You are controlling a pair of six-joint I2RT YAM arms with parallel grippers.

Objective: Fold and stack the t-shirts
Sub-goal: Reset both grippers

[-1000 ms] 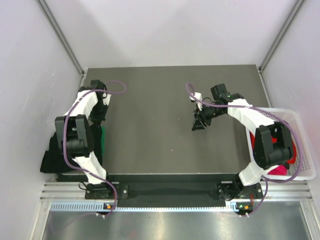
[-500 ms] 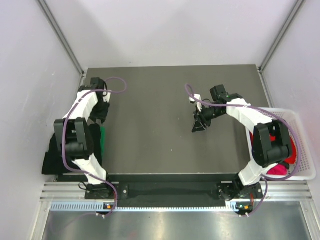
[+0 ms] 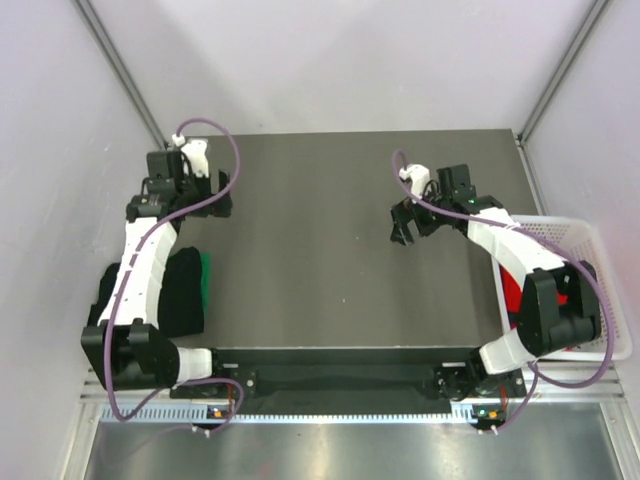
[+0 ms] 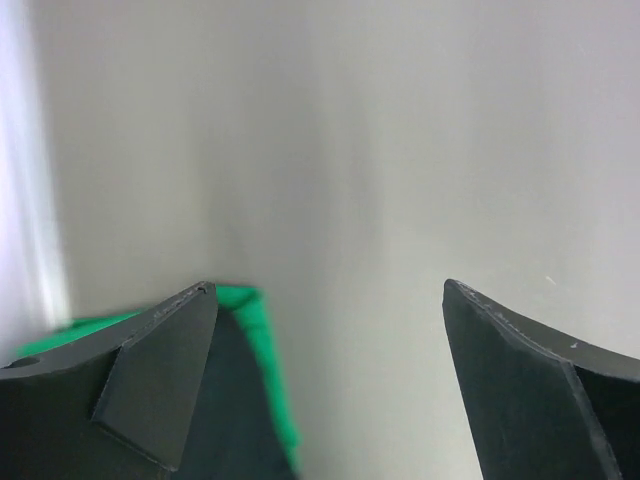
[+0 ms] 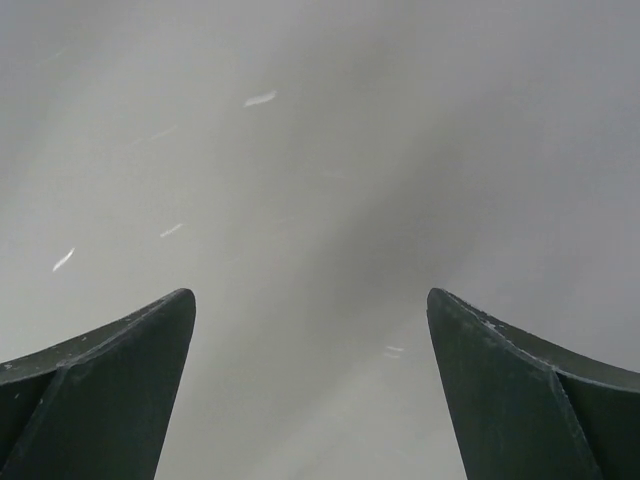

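Black t-shirt [image 3: 180, 297] is bunched up at the near-left edge of the bench [image 3: 330, 290]. A strip of the bright green t-shirt [image 3: 206, 278] touches its right side. I can't tell which of the two lies on top. More black cloth shows to the left of the left arm [image 3: 148, 255], past the bench's edge.

Over on the right, a red t-shirt [image 3: 512, 292] sits inside the white mesh basket [image 3: 575, 222], which stands just beside the bench's right edge and is partly hidden by the right arm [image 3: 500, 238].

The left arm reaches up to the far-left corner of the bench, well apart from the shirts. On my left wrist feed the left jaws are spread wide and released. The green and black cloth is blurred behind the left finger [image 4: 160, 380].

The right jaws hang over the far right half of the bench. They are spread wide too, with grey bench surface showing between the two fingers [image 5: 95, 380].
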